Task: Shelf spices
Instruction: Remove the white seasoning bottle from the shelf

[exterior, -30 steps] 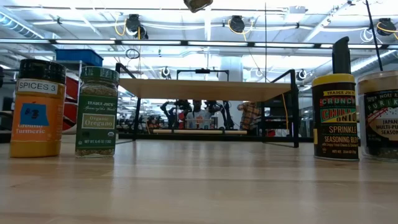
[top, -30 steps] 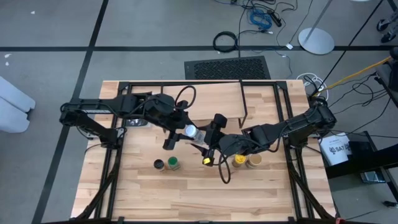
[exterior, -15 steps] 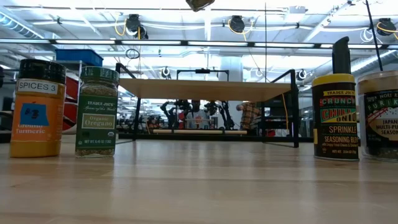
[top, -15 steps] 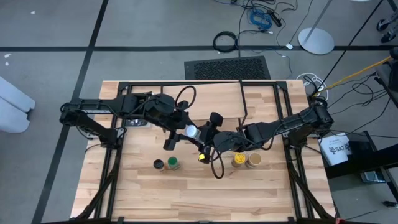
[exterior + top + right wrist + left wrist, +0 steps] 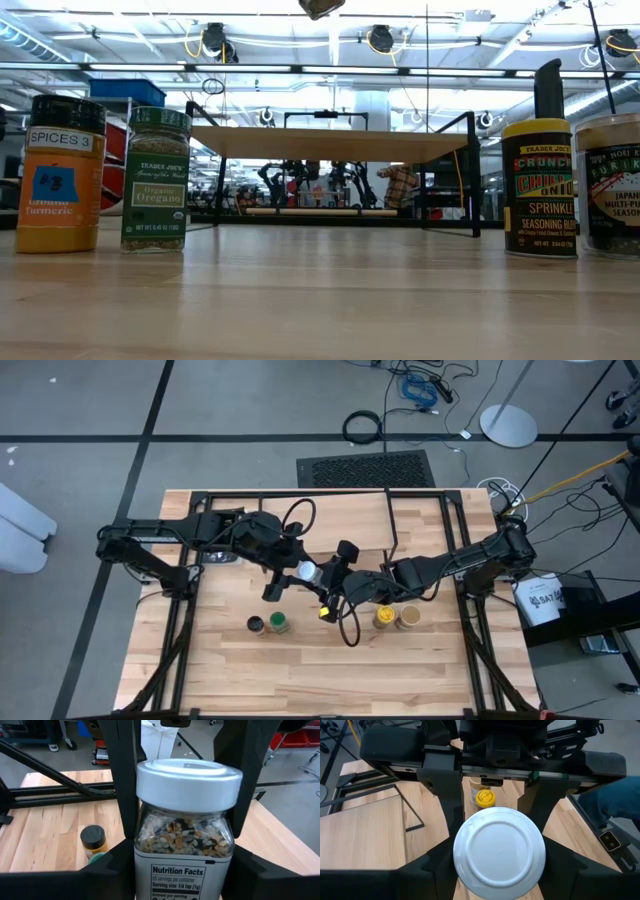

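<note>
White-lidded jar (image 5: pixel 499 852) between both jaws.

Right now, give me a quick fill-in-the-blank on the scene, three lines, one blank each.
1. The jar that the left gripper holds up to the right gripper has a ___ lid.
2. In the low view, the orange jar beside the oregano jar reads Ground ___.
3. The number of jars standing on the table is ___.

Missing words: white; Turmeric; four
</note>
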`<state>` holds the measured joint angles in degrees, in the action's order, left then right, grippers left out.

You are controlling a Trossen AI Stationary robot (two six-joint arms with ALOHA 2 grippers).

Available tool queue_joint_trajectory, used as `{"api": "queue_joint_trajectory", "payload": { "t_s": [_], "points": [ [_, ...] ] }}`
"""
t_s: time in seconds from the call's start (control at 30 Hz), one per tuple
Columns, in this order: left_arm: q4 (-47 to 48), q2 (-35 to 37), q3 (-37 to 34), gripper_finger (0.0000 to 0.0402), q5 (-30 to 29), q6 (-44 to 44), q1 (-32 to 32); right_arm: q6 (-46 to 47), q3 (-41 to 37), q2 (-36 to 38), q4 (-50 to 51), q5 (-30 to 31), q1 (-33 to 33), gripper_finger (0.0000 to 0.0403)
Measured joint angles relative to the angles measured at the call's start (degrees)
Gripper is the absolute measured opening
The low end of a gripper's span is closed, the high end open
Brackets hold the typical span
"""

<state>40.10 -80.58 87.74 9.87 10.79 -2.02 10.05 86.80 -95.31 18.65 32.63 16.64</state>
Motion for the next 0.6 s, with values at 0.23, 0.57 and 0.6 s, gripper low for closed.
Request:
{"api": "queue_joint_trajectory", "payload": {
  "t_s": [0.23, 0.57, 0.6],
  "points": [
    [-0.2, 0.0, 0.0, 0.0225, -0.4, -0.9, 0.0, 0.1, 0.0, 0.1, 0.0, 0.0, 0.2, 0.0185],
    [-1.6, 0.0, 0.0, 0.029, -1.1, -2.2, 0.0, 0.2, 0.0, 0.3, 0.0, 0.0, 0.3, 0.0186],
    [-1.7, 0.0, 0.0, 0.0295, -1.1, -1.7, 0.0, 0.2, 0.0, 0.3, 0.0, -0.1, 0.3, 0.0186]
  ]
}}
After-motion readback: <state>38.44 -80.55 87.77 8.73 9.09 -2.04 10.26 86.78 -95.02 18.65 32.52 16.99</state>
